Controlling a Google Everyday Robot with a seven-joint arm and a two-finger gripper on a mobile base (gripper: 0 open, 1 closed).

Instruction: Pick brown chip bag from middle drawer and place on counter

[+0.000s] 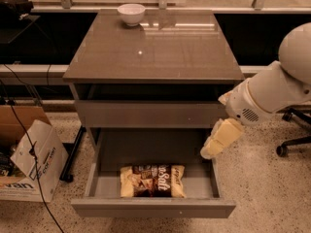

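Hovering gripper above right wall of middle drawer, grip state unclear. Seeing brown chip bag lying flat inside near front, white bowl on counter.

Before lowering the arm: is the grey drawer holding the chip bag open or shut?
Open: the wide grey drawer juts forward, the crinkly brown chip bag exposed inside. The pale hand hovers by its right wall.

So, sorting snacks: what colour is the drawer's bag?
Dark brown chip bag, pale yellow ends; camera view. The gripper hangs beside the drawer.
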